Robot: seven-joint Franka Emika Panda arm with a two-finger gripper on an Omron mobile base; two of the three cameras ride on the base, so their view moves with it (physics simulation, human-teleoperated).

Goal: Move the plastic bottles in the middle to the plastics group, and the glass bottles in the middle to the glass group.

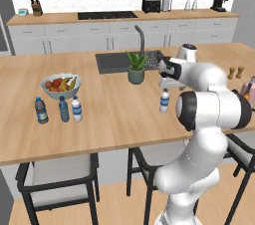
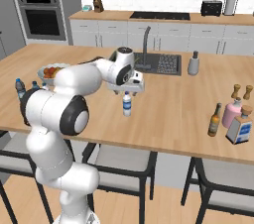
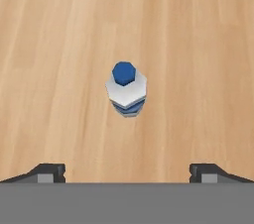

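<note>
Water bottle (image 1: 164, 101) upright on wooden surface (image 1: 114, 114), mid-island, near front edge, alone. Hand view: bottle (image 3: 126, 89) seen from above, blue cap, centred between fingers. Fingers (image 3: 126, 172) spread wide, released, hovering above bottle, not touching; same in right base view (image 2: 127, 89). Three small bottles (image 1: 59, 109) grouped at left beside fruit bowl (image 1: 61, 85). Brown beer bottle (image 2: 215, 119) at right end, just beside pink vessel (image 2: 231, 112) and square clear bottle (image 2: 240, 125). Potted plant (image 1: 136, 67) by sink (image 1: 112, 61).
</note>
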